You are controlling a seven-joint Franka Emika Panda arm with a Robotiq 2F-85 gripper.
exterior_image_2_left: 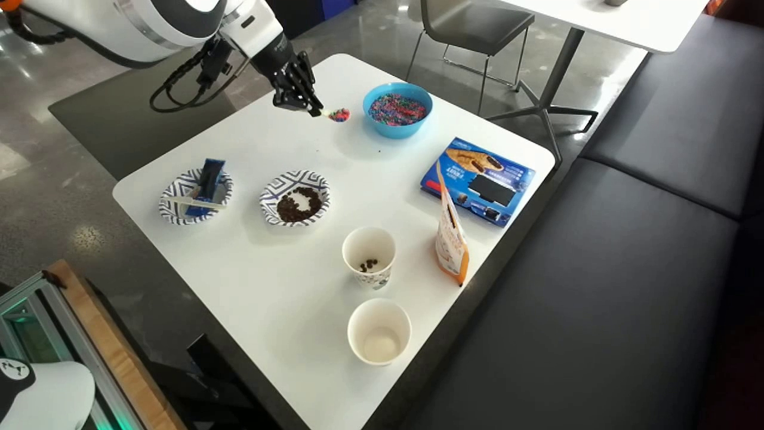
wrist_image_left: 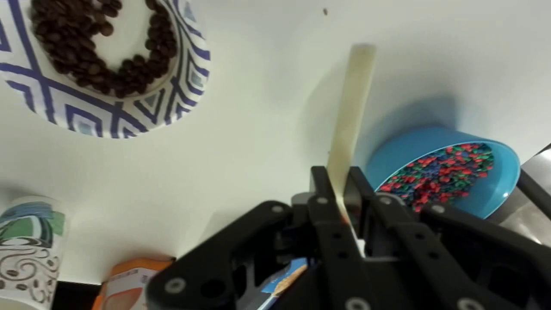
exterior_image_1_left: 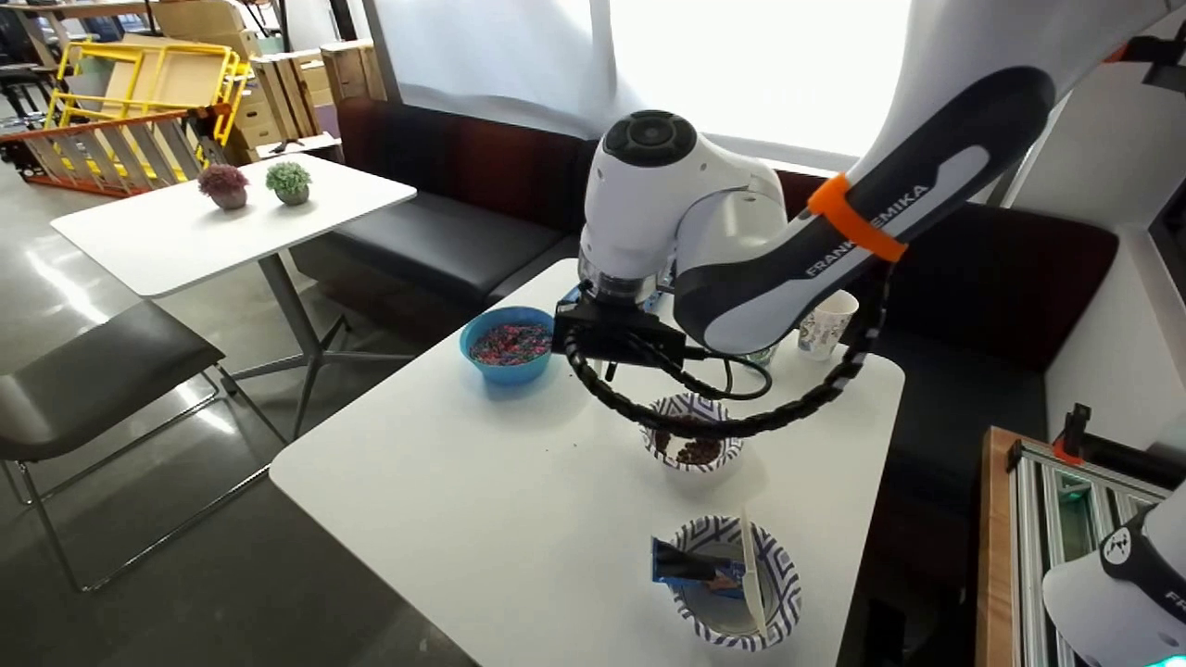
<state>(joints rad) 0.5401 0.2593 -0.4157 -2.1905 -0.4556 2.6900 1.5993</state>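
My gripper [wrist_image_left: 337, 178] is shut on the pale handle of a spoon [wrist_image_left: 353, 99]. In an exterior view the spoon's bowl end carries a small heap of red and multicoloured bits [exterior_image_2_left: 340, 115], held above the white table. Just beside it stands a blue bowl [exterior_image_2_left: 394, 131] with similar red, green and blue bits; in the wrist view this blue bowl [wrist_image_left: 404, 148] lies right of the fingers. A patterned paper bowl [exterior_image_2_left: 273, 190] of dark coffee beans sits apart from the gripper, at the upper left of the wrist view. In an exterior view the arm hides the fingertips.
Another patterned bowl [exterior_image_1_left: 783, 579] holds a blue wrapper [exterior_image_1_left: 700, 563] and a pale utensil [exterior_image_1_left: 752, 579]. A cup with several beans [exterior_image_2_left: 376, 279], a second cup [exterior_image_2_left: 361, 319], an orange-white bag [exterior_image_2_left: 452, 245] and a blue box [exterior_image_2_left: 477, 173] stand on the table.
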